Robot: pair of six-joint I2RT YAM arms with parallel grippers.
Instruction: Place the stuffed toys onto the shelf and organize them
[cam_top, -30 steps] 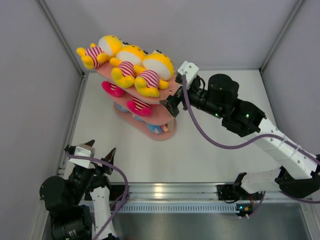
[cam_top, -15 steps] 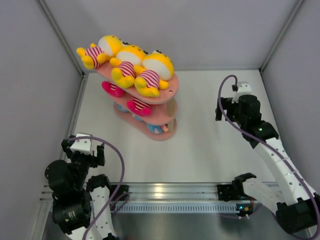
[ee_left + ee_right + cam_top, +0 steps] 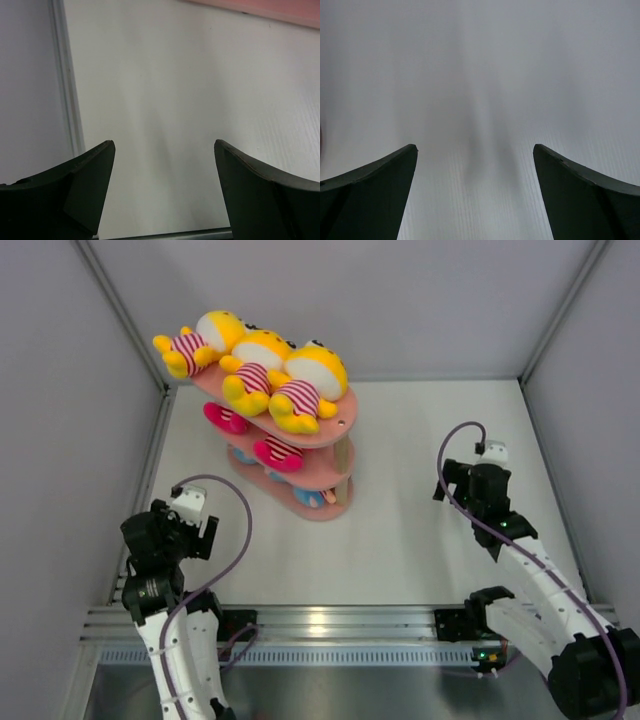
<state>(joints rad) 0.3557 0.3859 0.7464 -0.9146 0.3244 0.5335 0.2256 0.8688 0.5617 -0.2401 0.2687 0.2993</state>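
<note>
The pink three-tier shelf [image 3: 343,428] stands at the back left of the table. Three yellow stuffed toys [image 3: 262,365] in striped shirts lie on its top board. Pink toys [image 3: 278,453] lie on the middle board. A bit of blue toy [image 3: 311,498] shows on the bottom board, mostly hidden. My left gripper [image 3: 188,536] hangs over the near left of the table, open and empty [image 3: 162,143]. My right gripper [image 3: 463,483] hangs over the right side, well away from the shelf, open and empty [image 3: 475,146].
Grey walls close in the table on the left, back and right. A metal rail [image 3: 330,620] runs along the near edge. The shelf's bottom edge [image 3: 260,9] shows at the top of the left wrist view; a wall strip [image 3: 67,90] runs on its left.
My right arm has pulled back from the shelf's right end and folded down over the right side. My left arm has come down. The toys and shelf have not moved.
</note>
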